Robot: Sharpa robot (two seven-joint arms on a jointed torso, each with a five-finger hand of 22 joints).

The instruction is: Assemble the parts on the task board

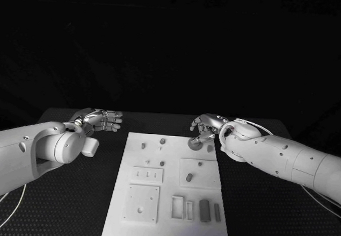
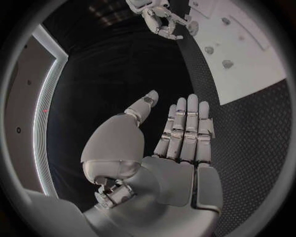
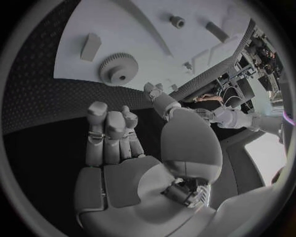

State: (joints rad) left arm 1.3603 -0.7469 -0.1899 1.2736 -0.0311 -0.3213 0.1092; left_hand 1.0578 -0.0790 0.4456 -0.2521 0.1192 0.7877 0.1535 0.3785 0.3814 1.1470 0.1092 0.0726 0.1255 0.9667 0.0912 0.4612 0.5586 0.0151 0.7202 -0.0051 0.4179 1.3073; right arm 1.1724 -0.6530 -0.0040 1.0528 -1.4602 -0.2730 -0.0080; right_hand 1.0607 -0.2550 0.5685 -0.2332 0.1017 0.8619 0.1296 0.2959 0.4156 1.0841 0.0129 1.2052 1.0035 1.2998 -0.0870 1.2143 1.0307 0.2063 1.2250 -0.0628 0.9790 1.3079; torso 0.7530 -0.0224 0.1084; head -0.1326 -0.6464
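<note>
The gear (image 3: 117,69) lay flat on the task board (image 1: 210,228) near the board's far right corner, at about 1 o'clock from the board's centre in the head view. It was a small toothed disc with a central hub and bore. It was judged to be rigid, light and unlikely to deform or break under finger pressure. The toothed rim should give the fingertips purchase, whereas the flat faces were judged smooth and likely to slip. The recommended hold was a pinch across the rim from opposite sides, which would leave the bore clear for seating on a peg.

The right hand (image 1: 206,126) stood just beyond the board's far right edge. Its fingers (image 3: 108,129) were curled loosely and grasped nothing. In the right wrist view the gear lay just ahead of the fingertips and apart from them, with a strip of black table (image 3: 37,98) visible between them. A small rectangular block (image 3: 90,47) lay on the board beside the gear, and a short peg (image 3: 177,21) stood further in.

The left hand (image 1: 99,120) rested over the table at 10 o'clock from the board, well apart from it. Its fingers (image 2: 187,129) were extended, released and held nothing. It was not positioned to assist with the gear.
</note>
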